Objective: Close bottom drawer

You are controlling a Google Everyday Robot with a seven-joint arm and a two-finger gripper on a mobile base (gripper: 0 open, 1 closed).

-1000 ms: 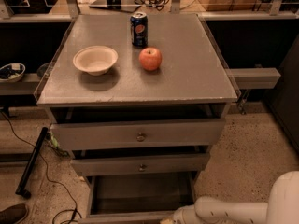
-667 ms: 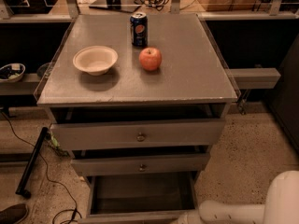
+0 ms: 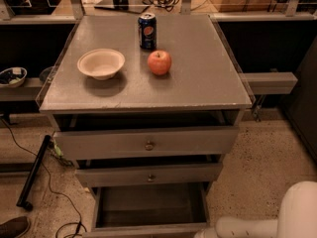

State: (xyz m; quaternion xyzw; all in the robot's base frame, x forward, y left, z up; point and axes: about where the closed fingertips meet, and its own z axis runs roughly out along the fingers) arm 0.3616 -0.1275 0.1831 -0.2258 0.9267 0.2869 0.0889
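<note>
Warm, dim, yellowish light falls from above. The cabinet top [image 3: 198, 83] is unevenly lit, with a soft sheen. The bowl [image 3: 101, 63] throws a soft shadow toward 6 o'clock, and the apple [image 3: 159, 62] has 1 small shadow under it. The can [image 3: 147, 31] shows a faint highlight on its rim. A dark band of shadow lies under the overhang above the top drawer [image 3: 146, 144]. The bottom drawer [image 3: 148, 205] is murky brown inside. At 3 and 9 o'clock the recesses go nearly black. The white arm [image 3: 297, 212] at 5 o'clock is brightest; the gripper [image 3: 203, 232], at 6 o'clock on the bottom edge, catches pale light.
</note>
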